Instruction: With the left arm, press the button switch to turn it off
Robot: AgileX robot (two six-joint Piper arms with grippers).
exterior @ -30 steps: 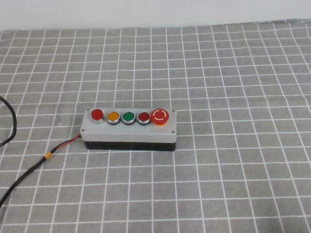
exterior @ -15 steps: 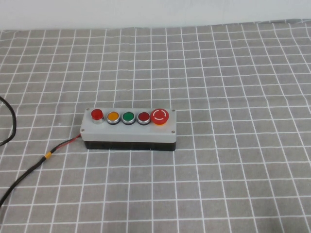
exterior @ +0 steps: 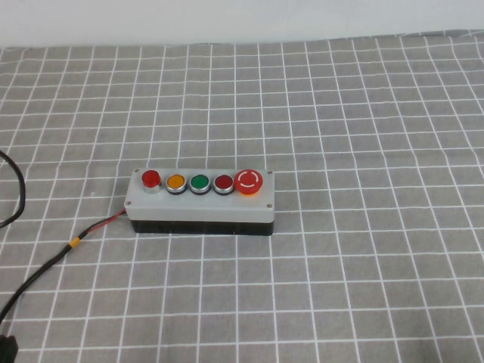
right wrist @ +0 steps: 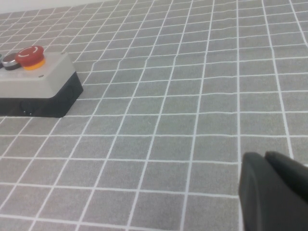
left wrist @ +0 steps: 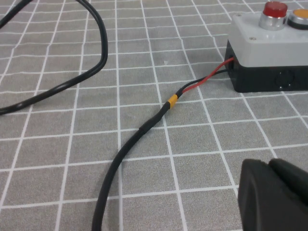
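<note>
The button switch (exterior: 151, 179) is the small bright-red button with a silver ring at the left end of the grey five-button box (exterior: 198, 206). It also shows in the left wrist view (left wrist: 275, 8), far from my left gripper (left wrist: 268, 162). That gripper is shut and empty, low over the cloth, on the box's left-front side. A black bit of the left arm (exterior: 4, 346) shows at the high view's bottom left corner. My right gripper (right wrist: 264, 155) is shut and empty, over the cloth right of the box (right wrist: 38, 79).
The box also carries orange (exterior: 175, 181), green (exterior: 200, 182) and darker red (exterior: 224, 183) buttons and a large red mushroom button (exterior: 249, 181). Its black cable with a yellow band (exterior: 74, 243) runs to the front left. Another black cable (left wrist: 96, 57) loops at the left edge.
A black bit of the left arm has come into the bottom left corner of the high view. The box and its buttons have not moved.
</note>
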